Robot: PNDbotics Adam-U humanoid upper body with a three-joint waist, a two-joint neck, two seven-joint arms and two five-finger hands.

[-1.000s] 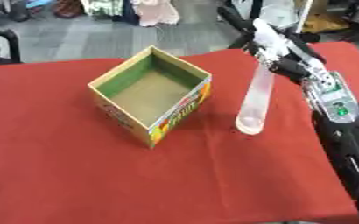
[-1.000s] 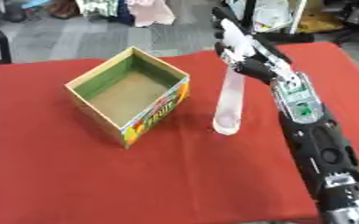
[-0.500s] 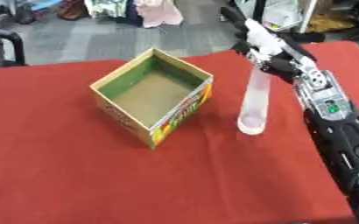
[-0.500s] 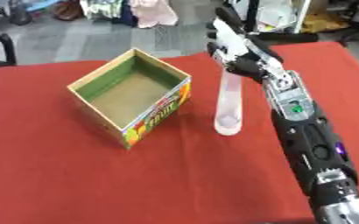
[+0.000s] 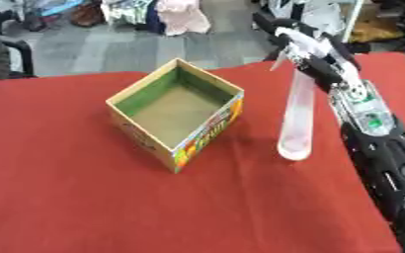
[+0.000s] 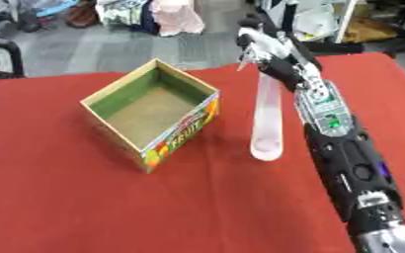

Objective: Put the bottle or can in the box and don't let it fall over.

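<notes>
**Bottle gripped at the top, box still empty**

The robot's right hand, upper right of frame, pinches the top of a tall, pale translucent plastic bottle, which hangs right of centre beside the open cardboard box with a green lining. Step 1 — the grasp — looks done. Next, I judge: carry it left over the opening and lower it upright.

- red tablecloth covers pretty much the whole work surface, a bit wrinkly
- grey floor behind the table
- pinkish cloth thing hanging at the back, top middle
- dark chair-looking thing at the far left edge
- yellowish-brown object in the top right corner, can't tell what
</notes>
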